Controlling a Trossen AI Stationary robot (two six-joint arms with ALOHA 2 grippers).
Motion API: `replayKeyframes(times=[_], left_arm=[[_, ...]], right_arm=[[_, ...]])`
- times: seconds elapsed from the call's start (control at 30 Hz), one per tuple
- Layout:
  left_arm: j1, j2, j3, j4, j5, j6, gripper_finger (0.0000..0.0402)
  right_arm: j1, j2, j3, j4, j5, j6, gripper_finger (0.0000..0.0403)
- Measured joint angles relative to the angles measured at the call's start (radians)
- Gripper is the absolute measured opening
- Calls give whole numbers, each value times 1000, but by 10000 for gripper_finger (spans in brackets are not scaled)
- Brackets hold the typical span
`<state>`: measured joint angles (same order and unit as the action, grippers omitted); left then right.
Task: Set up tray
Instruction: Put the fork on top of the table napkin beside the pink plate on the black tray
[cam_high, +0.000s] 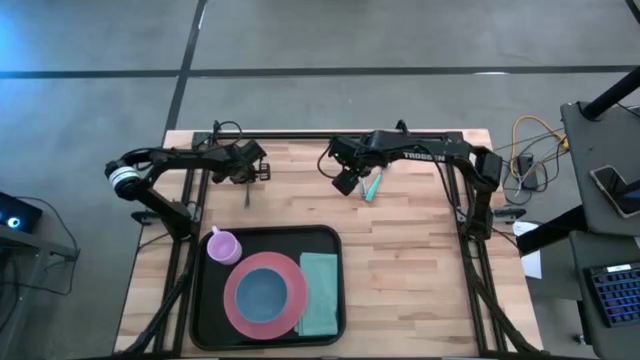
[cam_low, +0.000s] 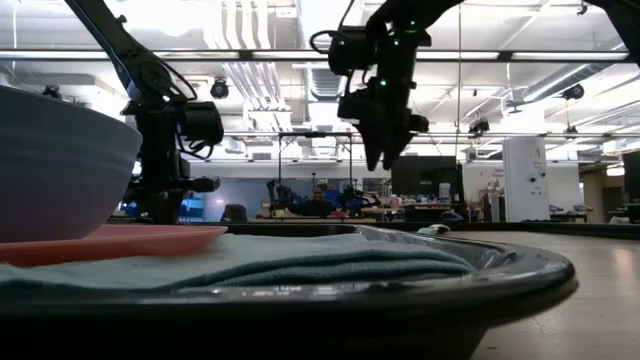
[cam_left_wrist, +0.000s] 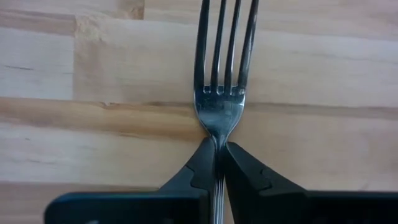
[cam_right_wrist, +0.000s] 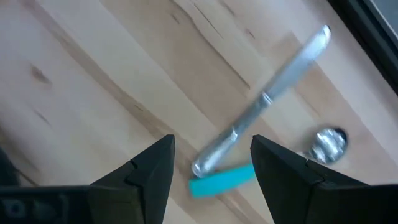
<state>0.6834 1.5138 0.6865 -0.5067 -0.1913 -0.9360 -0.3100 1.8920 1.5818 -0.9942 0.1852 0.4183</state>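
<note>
Left gripper pinching fork by its thin neck; risking a swivel or slip. Right gripper spread above knife, possibly nudging it askew. Tray sitting at near edge of wooden table. Lab room showing behind.

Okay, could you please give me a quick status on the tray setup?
Left gripper shut on fork. Right gripper open above knife and teal-handled spoon. Tray holds plate, bowl, cup, napkin. Nothing blocking.
</note>
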Motion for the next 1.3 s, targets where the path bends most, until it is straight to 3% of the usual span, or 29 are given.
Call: replayKeyframes(times=[0.13, 0.2, 0.37, 0.53, 0.77, 0.97, 1.17, 1.3], left_arm=[[-30, -42, 25, -76, 40, -34, 4], [-61, -76, 55, -124, 53, -54, 3], [-163, -158, 165, -230, -33, -155, 2], [-337, -167, 307, -323, -128, -319, 2], [-618, -51, 489, -377, -207, -538, 1], [-819, 115, 661, -432, -271, -641, 3], [-994, 316, 857, -482, -322, -793, 5], [-1084, 451, 1012, -537, -347, -926, 6]], right_arm=[[33, -32, 0, 42, 16, -3, 201], [54, -60, -5, 60, 80, -3, 201], [96, -168, -64, 88, 280, 44, 201], [104, -320, -204, 114, 299, 154, 201], [167, -551, -484, 118, 277, 388, 201], [316, -734, -682, 145, 222, 632, 201], [494, -845, -777, 192, 223, 780, 201], [548, -859, -787, 191, 224, 822, 201]])
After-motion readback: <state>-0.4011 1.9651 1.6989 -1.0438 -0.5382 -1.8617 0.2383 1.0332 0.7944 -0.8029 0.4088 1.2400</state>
